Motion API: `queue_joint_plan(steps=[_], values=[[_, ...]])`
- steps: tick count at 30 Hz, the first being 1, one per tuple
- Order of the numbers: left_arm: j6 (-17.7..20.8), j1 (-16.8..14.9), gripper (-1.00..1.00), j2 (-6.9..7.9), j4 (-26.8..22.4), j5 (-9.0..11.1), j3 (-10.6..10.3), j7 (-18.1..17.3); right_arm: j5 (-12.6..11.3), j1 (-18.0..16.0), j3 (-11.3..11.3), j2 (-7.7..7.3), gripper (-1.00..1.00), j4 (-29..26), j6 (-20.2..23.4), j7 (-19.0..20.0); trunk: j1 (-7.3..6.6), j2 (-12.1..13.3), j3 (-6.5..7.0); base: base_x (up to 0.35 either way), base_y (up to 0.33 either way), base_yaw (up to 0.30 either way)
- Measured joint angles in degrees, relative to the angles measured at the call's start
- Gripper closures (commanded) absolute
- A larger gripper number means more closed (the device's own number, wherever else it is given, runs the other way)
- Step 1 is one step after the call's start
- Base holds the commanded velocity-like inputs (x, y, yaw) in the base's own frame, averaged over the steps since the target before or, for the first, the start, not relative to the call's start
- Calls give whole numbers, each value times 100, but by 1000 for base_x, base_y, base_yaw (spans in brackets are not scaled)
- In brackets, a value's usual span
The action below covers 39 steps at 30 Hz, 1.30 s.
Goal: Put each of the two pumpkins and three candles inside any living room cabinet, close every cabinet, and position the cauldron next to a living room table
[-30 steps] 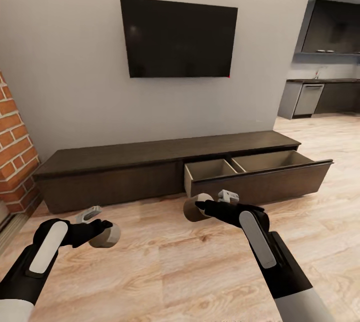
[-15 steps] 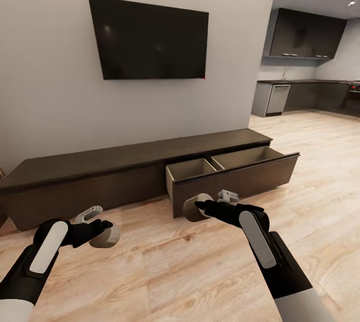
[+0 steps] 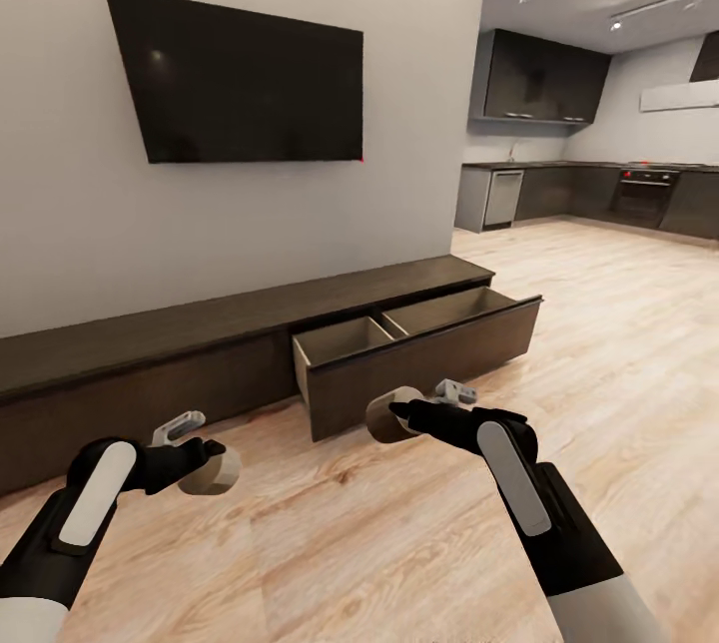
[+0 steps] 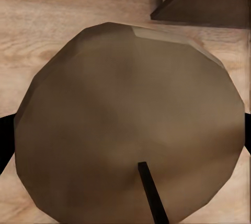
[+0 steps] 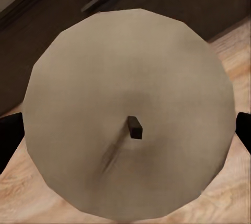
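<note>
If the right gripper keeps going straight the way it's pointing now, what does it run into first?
Probably the dark front panel of the open drawer. The right gripper, shut on a candle, points at it, though depth is hard to judge.

Matt beige candles [image 3: 392,414], dark wood-grain cabinet [image 3: 399,363], pale glossy plank floor [image 3: 619,323], glossy black television [image 3: 240,79].

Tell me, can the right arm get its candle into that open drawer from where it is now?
Probably yes. The right tool, shut on a candle, hangs just in front of the open drawer, whose top is uncovered with nothing between. It likely needs to lift over the drawer front first.
</note>
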Motion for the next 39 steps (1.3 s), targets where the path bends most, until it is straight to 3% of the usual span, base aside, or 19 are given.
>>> queue_joint_plan(steps=[35, 39], values=[[0, 0, 100, 1, 1, -2, -3, 0, -5, 0, -6, -5, 100, 9, -5, 0, 0, 0, 118, 0, 0, -275], [0, 0, 100, 1, 1, -5, -4, 2, 22, -1, -240, 3, 100, 13, -79, 3, 0, 0, 131, 0, 0, -276]])
